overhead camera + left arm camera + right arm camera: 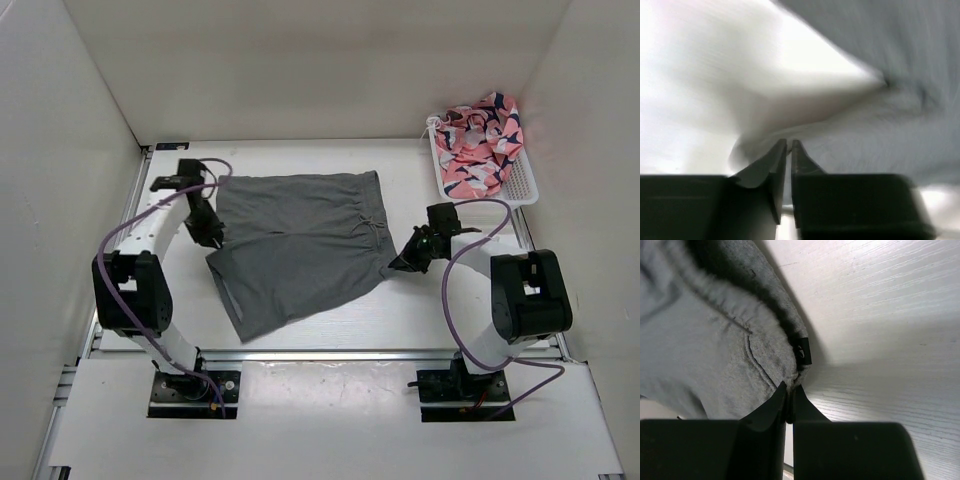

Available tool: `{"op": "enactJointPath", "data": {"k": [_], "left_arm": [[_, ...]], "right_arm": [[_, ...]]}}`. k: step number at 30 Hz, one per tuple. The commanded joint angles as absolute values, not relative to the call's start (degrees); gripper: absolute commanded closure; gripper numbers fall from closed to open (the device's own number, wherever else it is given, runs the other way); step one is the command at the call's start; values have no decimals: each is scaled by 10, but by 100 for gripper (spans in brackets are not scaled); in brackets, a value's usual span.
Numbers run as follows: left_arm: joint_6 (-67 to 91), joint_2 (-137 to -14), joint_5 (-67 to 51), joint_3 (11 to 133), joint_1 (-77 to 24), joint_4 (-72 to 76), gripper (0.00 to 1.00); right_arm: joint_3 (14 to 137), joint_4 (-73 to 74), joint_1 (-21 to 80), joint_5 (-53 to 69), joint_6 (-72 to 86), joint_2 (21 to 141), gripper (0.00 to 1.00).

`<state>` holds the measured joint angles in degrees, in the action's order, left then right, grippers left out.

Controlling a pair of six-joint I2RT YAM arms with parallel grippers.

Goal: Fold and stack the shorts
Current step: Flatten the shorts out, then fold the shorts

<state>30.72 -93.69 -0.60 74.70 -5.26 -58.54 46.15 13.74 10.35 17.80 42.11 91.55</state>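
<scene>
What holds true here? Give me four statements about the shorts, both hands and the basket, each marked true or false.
1. The shorts lie spread on the table. True.
2. The right hand is open and clear of the cloth. False: it is shut on the shorts' edge, beside a small black label.
3. The white basket is empty. False: it holds a pink patterned cloth.
4. The left hand is at the leg end of the shorts. True.
</scene>
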Motion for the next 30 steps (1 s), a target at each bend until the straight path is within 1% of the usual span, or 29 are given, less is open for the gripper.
{"op": "enactJointPath", "data": {"k": [1, 2, 3, 4, 5, 6, 7, 8, 11, 13, 14, 15, 16, 17, 18, 19, 20, 22, 23, 25, 26, 29, 30], "left_arm": [[325, -969, 60, 774, 17, -590, 76], [331, -993, 66, 786, 30, -590, 61], [331, -1031, 66, 797, 39, -598, 51], [331, -1041, 61, 813, 45, -605, 36], [331, -1041, 61, 813, 45, -606, 16], [331, -1025, 55, 813, 45, -606, 4], [326, -1013, 55, 813, 39, -606, 1], [326, -1001, 55, 813, 39, -606, 1], [326, -941, 62, 787, 27, -623, 1], [326, -881, 44, 734, 5, -628, 8], [341, -861, 37, 712, -7, -628, 9], [348, -822, 14, 687, -19, -628, 9], [357, -804, 4, 634, -45, -628, 9], [399, -788, 4, 606, -55, -628, 10], [423, -747, -15, 575, -67, -620, 11], [447, -724, -29, 507, -90, -592, 11], [506, -702, -43, 473, -101, -573, 11], [550, -659, -82, 415, -114, -535, 11], [569, -659, -90, 383, -119, -512, 11], [570, -673, -80, 382, -120, -512, 11], [562, -685, -80, 382, -120, -512, 11], [556, -738, -58, 388, -125, -504, 13], [551, -752, -58, 393, -125, -504, 15]], "right_arm": [[455, 139, 122, 156, 428, 898, 100], [455, 139, 122, 156, 428, 903, 100], [455, 139, 128, 156, 428, 904, 100], [455, 139, 135, 156, 428, 904, 100], [460, 146, 141, 145, 428, 904, 100], [461, 146, 142, 140, 428, 895, 100], [461, 151, 148, 133, 428, 895, 93], [461, 151, 154, 126, 428, 887, 86], [461, 156, 154, 119, 428, 880, 69], [455, 162, 154, 113, 428, 873, 59], [449, 162, 154, 113, 428, 866, 52], [444, 162, 154, 113, 433, 866, 50], [444, 162, 154, 113, 433, 861, 45], [437, 150, 146, 123, 433, 860, 42], [426, 140, 138, 166, 439, 860, 42], [426, 132, 124, 183, 439, 866, 42], [426, 126, 124, 190, 439, 873, 42], [421, 120, 124, 184, 439, 873, 45], [421, 120, 124, 184, 439, 879, 50], [426, 115, 124, 184, 439, 885, 57], [426, 115, 124, 184, 439, 885, 64], [433, 115, 124, 178, 439, 890, 76], [433, 115, 124, 178, 439, 890, 89]]}}
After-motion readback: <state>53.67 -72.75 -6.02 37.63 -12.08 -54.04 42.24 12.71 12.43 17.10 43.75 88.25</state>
